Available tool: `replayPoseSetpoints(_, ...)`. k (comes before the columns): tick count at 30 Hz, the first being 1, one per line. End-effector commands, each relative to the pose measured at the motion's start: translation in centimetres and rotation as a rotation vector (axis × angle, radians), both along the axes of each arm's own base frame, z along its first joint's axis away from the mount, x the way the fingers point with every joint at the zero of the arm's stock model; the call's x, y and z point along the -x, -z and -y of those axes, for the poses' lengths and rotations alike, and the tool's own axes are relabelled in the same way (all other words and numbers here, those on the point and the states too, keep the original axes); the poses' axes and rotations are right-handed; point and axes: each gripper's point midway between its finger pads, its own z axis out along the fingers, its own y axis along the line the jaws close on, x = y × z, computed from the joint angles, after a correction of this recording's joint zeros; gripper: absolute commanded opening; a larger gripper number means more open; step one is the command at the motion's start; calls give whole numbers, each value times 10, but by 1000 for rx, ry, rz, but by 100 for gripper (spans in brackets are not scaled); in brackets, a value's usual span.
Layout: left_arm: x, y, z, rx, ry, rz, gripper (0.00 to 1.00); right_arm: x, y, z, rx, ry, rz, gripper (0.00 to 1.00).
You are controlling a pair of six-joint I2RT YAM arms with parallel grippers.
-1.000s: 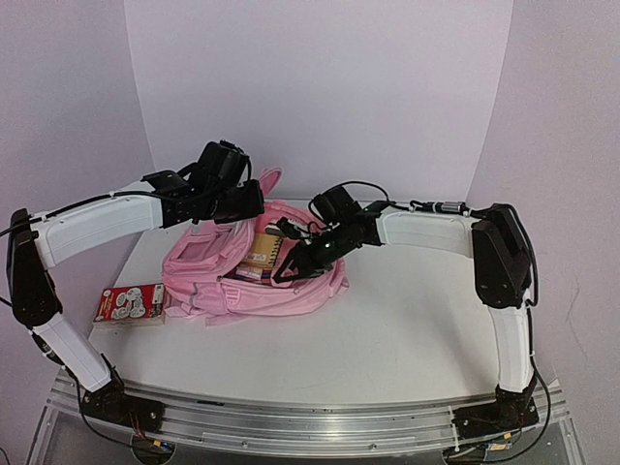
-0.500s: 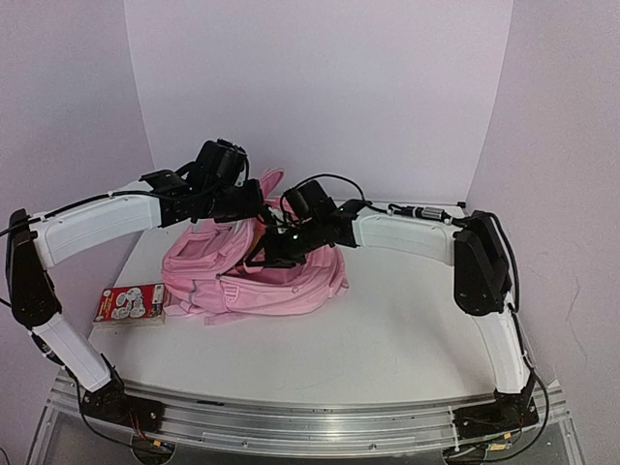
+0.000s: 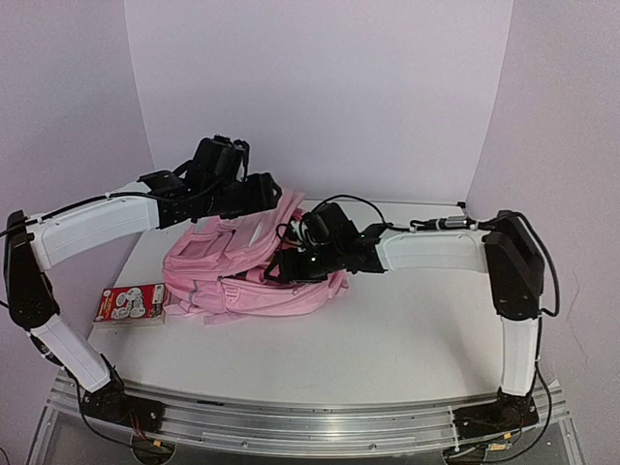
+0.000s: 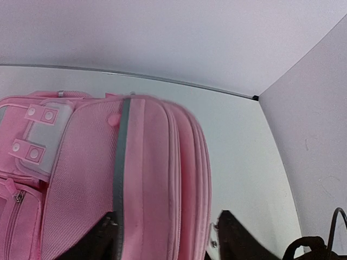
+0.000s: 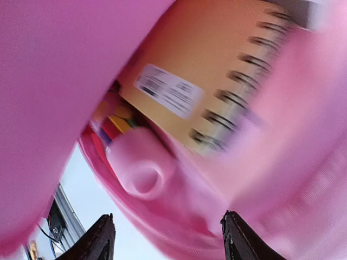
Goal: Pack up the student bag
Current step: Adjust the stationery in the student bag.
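From above, logged large soft light-pink fabric backpack [image 3: 237, 286] lying left of centre on white table [image 3: 407, 329], long axis roughly left–right, top flap just released by left gripper [image 3: 263, 194], right gripper [image 3: 287, 266] at the mouth and nearer the contents. Left wrist: see backpack beyond the open jaws. Right wrist, blurred: see jaws apart and apparently empty, tan spiral-bound notebook [image 5: 217, 70] just ahead inside the backpack.

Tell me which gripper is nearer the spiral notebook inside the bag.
Right. The right gripper sits at the student bag's opening, the spiral notebook just ahead. The left gripper straddles the bag's raised top, farther off.
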Motion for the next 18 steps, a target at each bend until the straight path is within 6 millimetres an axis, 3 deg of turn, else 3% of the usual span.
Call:
replayPoseSetpoints(1,12,-61,1,127,46,124,87,-15,-59,47,-5,151,182,70)
replayPoseSetpoints(2,14,-63,1,126,58,127,99,-14,-63,55,3,167,200,74)
replayPoseSetpoints(5,21,-61,-12,93,35,114,100,-6,-63,73,22,182,211,75)
replayPoseSetpoints(9,31,-46,-57,22,-127,58,100,6,-68,104,71,218,238,75)
replayPoseSetpoints(11,40,-32,-89,-24,-249,6,100,15,-67,117,103,227,235,75)
replayPoseSetpoints(14,52,-7,-124,-77,-363,-76,100,37,-84,101,114,136,265,72)
replayPoseSetpoints(16,51,20,-152,-98,-419,-168,100,62,-89,70,130,14,304,71)
replayPoseSetpoints(18,40,50,-179,-72,-428,-259,99,86,-82,38,115,-95,288,68)
